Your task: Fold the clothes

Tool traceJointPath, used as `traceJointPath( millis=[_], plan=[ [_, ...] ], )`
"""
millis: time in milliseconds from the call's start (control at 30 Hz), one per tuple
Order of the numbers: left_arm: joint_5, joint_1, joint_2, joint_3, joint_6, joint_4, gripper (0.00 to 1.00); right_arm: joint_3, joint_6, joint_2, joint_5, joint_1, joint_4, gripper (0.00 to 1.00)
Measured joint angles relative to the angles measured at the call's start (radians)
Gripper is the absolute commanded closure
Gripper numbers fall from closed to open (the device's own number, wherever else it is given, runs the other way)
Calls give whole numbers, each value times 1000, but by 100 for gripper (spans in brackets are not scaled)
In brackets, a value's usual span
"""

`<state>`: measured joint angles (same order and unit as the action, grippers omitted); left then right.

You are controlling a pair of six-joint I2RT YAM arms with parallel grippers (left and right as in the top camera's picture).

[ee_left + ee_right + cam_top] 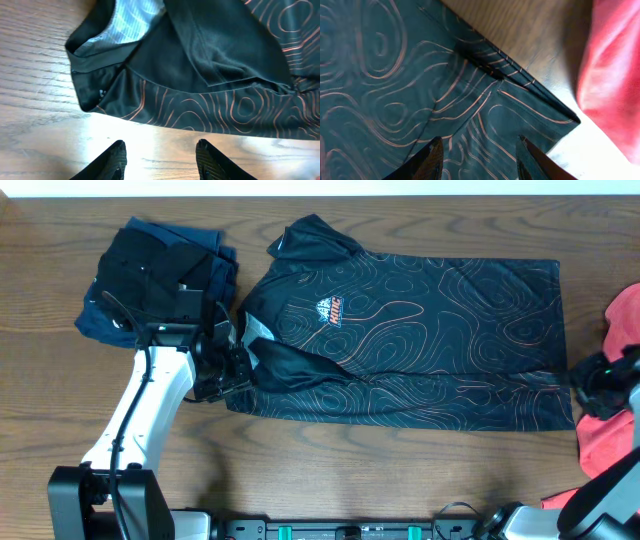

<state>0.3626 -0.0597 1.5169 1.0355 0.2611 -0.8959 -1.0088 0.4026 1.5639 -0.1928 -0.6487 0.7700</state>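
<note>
Black shirt [420, 330] lies flat across the middle of the table [330, 480], with navy clothes [95, 318] at its left and a coral one [615, 75] at its right. It looks light, limp and slick, so it is best pinched at the hem corners or collar. Left gripper [162, 150] is parted over the shirt's left edge beside the collar. The right gripper [480, 150] is parted and empty above the hem corner, whose stitching only the wrist view shows.

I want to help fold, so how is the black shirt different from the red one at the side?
The black shirt lies spread flat in the middle; the red one is bunched at the right edge, partly out of view. The black shirt has thin orange lines and a logo; the red one looks plain. Both lie on the wooden table.
</note>
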Motion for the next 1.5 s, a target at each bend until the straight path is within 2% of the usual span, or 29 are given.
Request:
traceJointPath(
  millis=[200, 267, 633, 833, 900, 967, 1033, 1067, 1500],
  plan=[
    [10, 0, 0, 0, 0, 3, 52, 108, 13, 54, -18, 0, -171, 57],
    [10, 0, 0, 0, 0, 6, 52, 131, 19, 62, -27, 0, -218, 60],
    [16, 0, 0, 0, 0, 21, 52, 147, 63, 64, -9, 0, -292, 70],
    [16, 0, 0, 0, 0, 23, 52, 154, 80, 64, 10, 0, -304, 64],
    [17, 0, 0, 0, 0, 25, 52, 169, 87, 64, 12, 0, -322, 67],
    [17, 0, 0, 0, 0, 25, 52, 193, 95, 64, 13, 0, -346, 78],
    [17, 0, 0, 0, 0, 25, 52, 210, 101, 64, 13, 0, -366, 95],
    [17, 0, 0, 0, 0, 25, 52, 214, 108, 64, 11, 0, -375, 99],
    [17, 0, 0, 0, 0, 28, 52, 169, 125, 16, -114, -12, -367, 99]
  ],
)
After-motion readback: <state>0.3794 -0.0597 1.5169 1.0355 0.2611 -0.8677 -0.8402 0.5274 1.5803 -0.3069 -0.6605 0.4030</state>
